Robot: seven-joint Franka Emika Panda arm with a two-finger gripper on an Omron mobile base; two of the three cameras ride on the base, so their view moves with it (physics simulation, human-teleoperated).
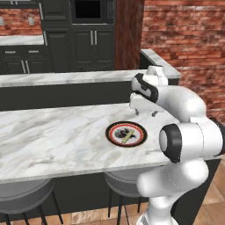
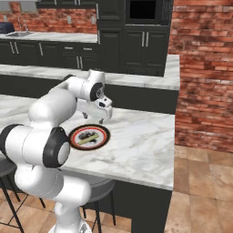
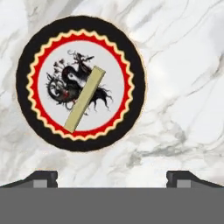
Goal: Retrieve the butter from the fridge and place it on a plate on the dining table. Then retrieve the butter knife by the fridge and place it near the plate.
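Pale-yellow butter (image 3: 85, 99) on plate (image 3: 26, 52), gripper (image 3: 112, 178) wide

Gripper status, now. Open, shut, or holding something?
Gripper: open and empty, jaws spread wide above the dining table; the butter lies on the plate, apart from the fingertips.

We find no words, numbers, labels or brand marks to read anywhere here. The plate (image 3: 81, 83) carries just a dark, inky swirl of a pattern on its white centre, and we make out no lettering in it.
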